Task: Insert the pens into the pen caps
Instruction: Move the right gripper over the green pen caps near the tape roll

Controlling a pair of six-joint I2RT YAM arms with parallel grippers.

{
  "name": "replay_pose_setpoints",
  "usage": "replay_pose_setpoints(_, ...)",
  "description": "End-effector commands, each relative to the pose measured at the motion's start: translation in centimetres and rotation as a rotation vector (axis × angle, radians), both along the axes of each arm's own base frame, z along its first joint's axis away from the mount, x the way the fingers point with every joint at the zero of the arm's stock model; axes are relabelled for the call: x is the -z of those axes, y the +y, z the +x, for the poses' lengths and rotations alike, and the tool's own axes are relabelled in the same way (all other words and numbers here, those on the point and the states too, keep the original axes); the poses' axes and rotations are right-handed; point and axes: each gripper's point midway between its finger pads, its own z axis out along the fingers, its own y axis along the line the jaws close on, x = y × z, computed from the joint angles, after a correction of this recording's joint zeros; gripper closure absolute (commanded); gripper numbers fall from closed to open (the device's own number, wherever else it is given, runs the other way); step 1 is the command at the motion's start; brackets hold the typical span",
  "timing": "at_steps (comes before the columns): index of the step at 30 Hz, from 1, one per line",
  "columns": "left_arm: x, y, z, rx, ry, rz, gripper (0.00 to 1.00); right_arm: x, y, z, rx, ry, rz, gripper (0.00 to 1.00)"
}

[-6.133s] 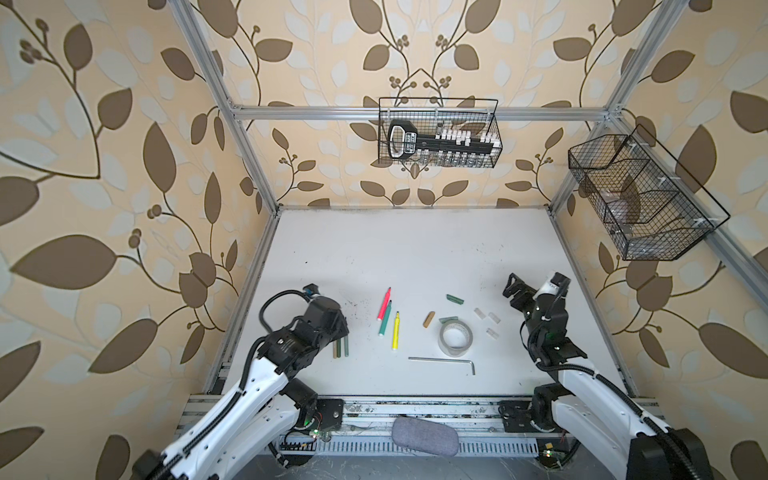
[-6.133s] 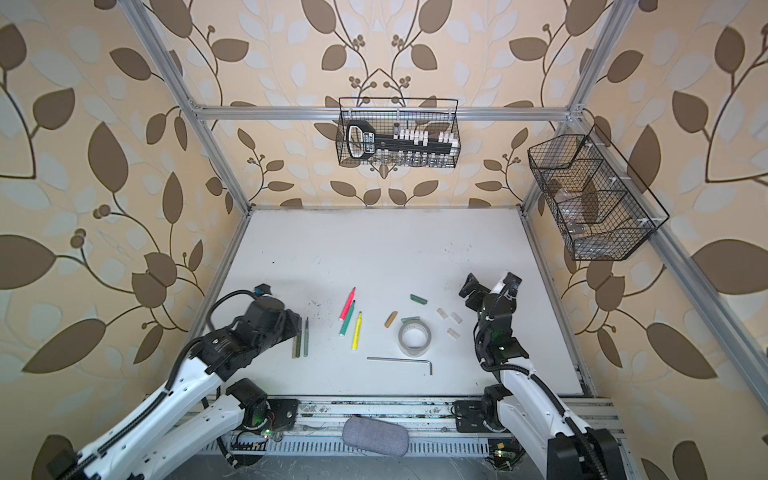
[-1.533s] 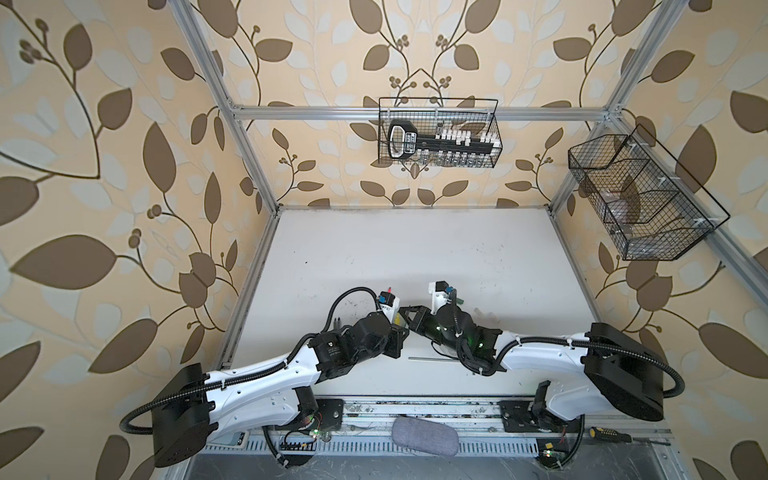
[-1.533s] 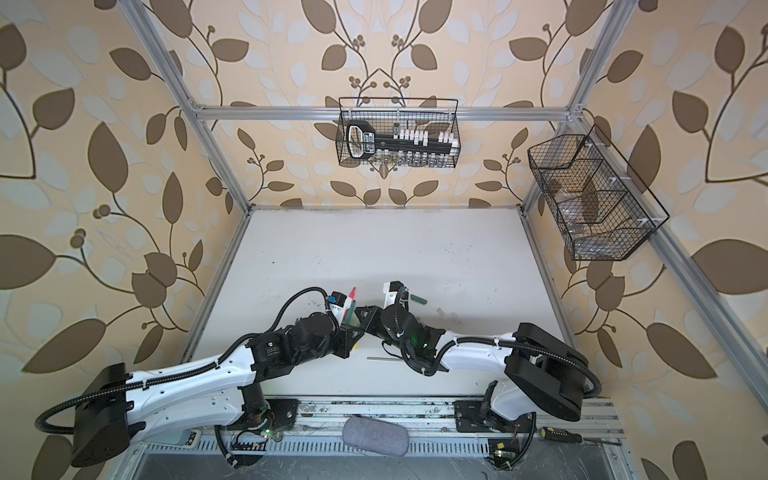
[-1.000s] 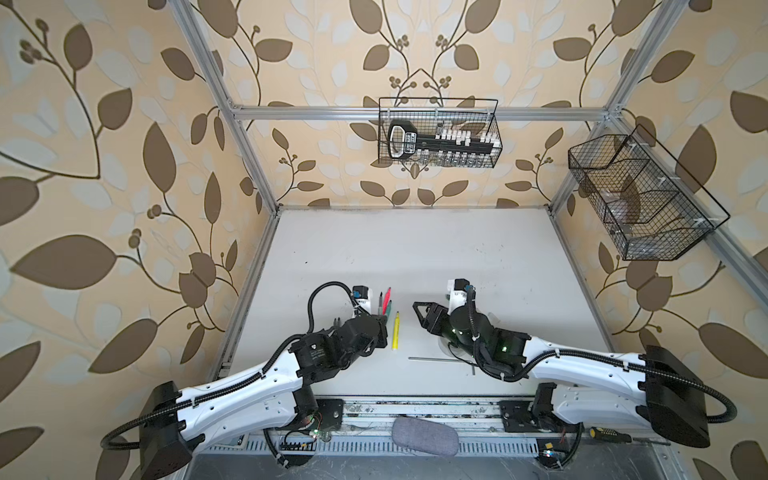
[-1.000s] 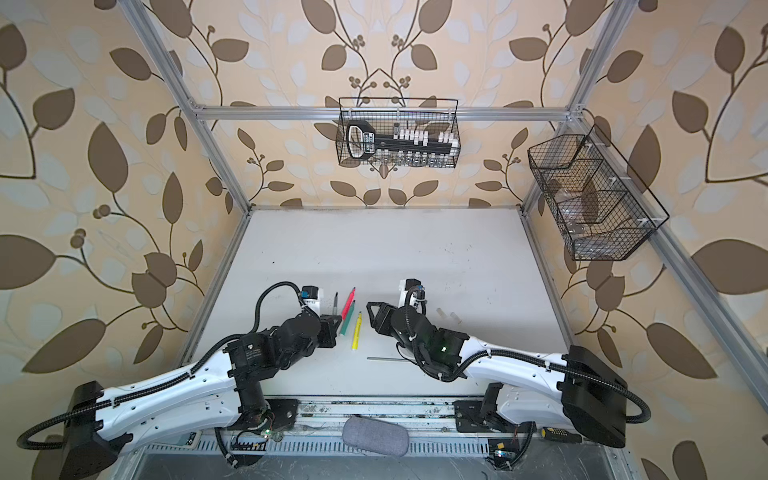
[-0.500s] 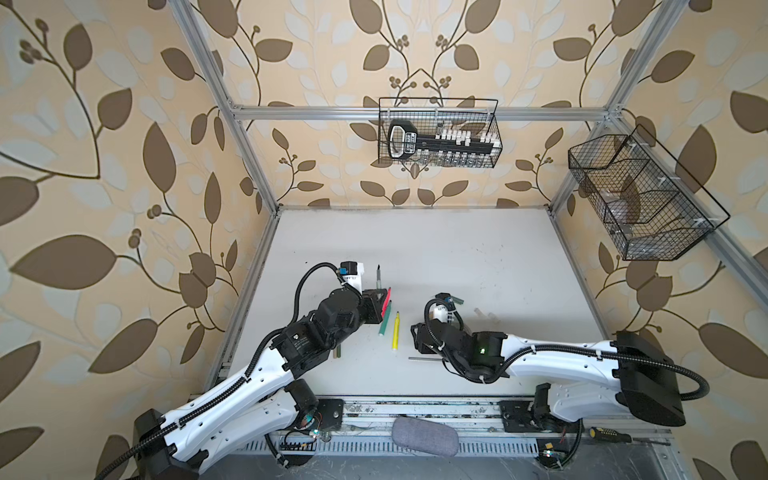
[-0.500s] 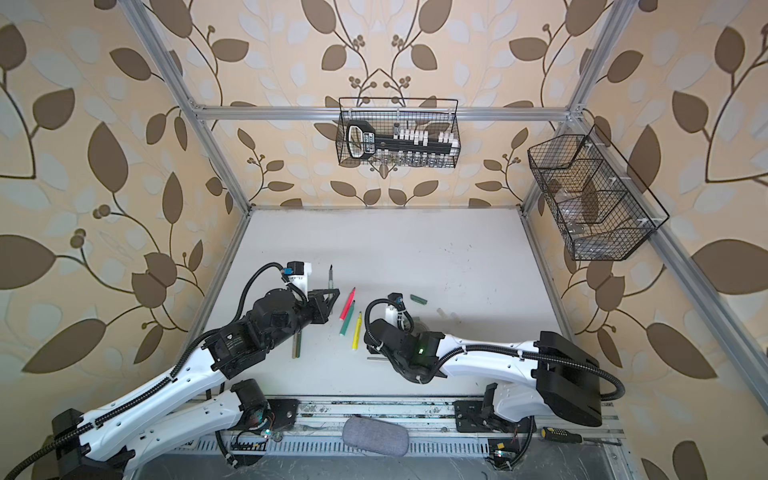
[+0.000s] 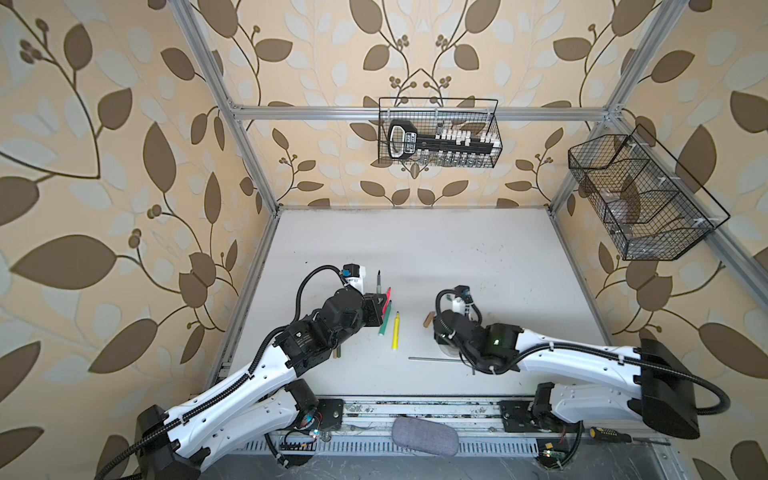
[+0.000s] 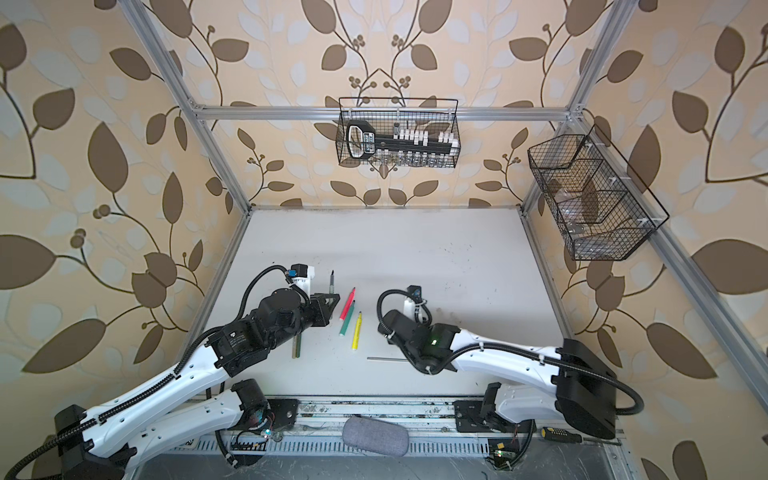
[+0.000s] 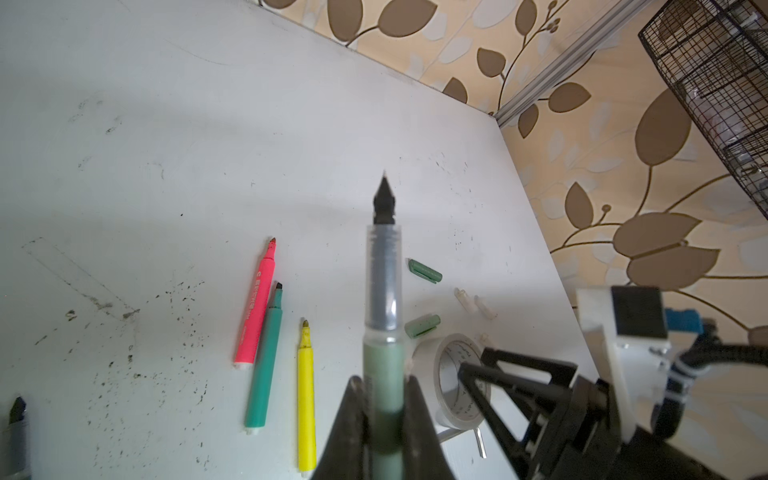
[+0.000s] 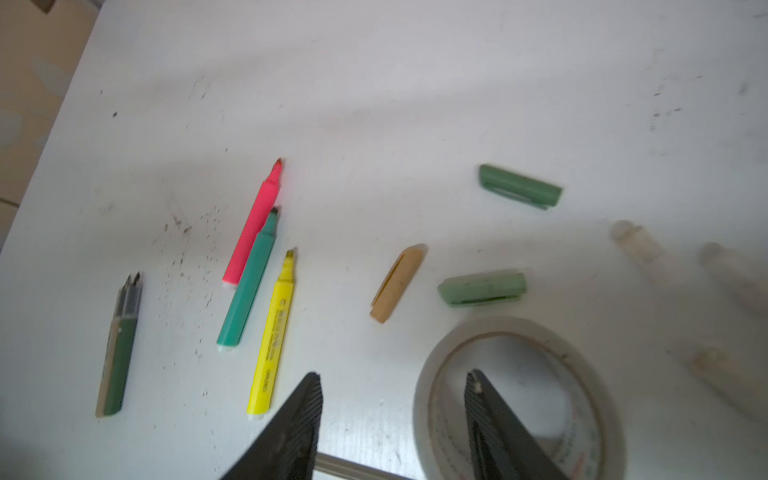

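My left gripper [image 11: 384,386] is shut on the grey-green pen [image 11: 384,311] and holds it off the table, black tip pointing away; both top views show this pen [image 9: 379,282] [image 10: 331,283]. The pink pen [image 12: 253,224], green pen [image 12: 249,282] and yellow pen [image 12: 274,328] lie side by side. Two thin pens [image 12: 118,353] lie together to their left. My right gripper [image 12: 392,374] hangs open and empty over the table, one finger above the tape roll. The tan cap [image 12: 397,284], two green caps [image 12: 519,187] [image 12: 482,289] and blurred clear caps [image 12: 638,241] lie loose.
A roll of clear tape [image 12: 511,326] lies under my right gripper, with a silver hex key [image 9: 436,359] just in front of it. Two wire baskets [image 9: 438,133] [image 9: 640,199] hang on the back and right walls. The two arms face each other across the markers.
My left gripper has lifted the grey-green pen higher and drawn it back to the left. The right arm has tilted down over the tape roll, jaws still open.
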Motion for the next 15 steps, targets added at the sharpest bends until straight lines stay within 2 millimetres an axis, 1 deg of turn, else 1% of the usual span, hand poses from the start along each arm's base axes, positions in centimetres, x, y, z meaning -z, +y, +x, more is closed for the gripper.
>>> replay_pose_setpoints(1, -2.4, 0.0, 0.5, -0.025, -0.039, -0.055, 1.00, 0.5, -5.1, 0.4, 0.053, 0.025, -0.088, 0.45)
replay_pose_setpoints(2, -2.3, 0.0, 0.5, -0.029, -0.037, -0.053, 1.00, 0.6, -6.4, 0.5, 0.074, 0.031, -0.083, 0.45)
replay_pose_setpoints(3, -2.2, 0.0, 0.5, -0.031, -0.035, -0.053, 1.00, 0.8, -7.2, 0.6, 0.084, 0.036, -0.079, 0.45)
replay_pose_setpoints(5, -2.3, 0.1, 0.6, -0.035, -0.035, -0.055, 1.00, 2.0, -9.0, 0.8, 0.108, 0.069, -0.056, 0.44)
replay_pose_setpoints(9, -2.5, -0.1, 0.5, -0.028, -0.036, -0.061, 1.00, 5.0, -10.4, 0.9, 0.118, 0.159, -0.018, 0.49)
replay_pose_setpoints(12, -2.7, -0.1, 0.4, -0.021, -0.037, -0.065, 1.00, 6.7, -9.3, 0.9, 0.082, 0.202, -0.026, 0.51)
replay_pose_setpoints(15, -2.7, 0.0, 0.3, -0.024, -0.038, -0.062, 1.00, 8.0, -7.3, 0.8, 0.032, 0.238, -0.029, 0.55)
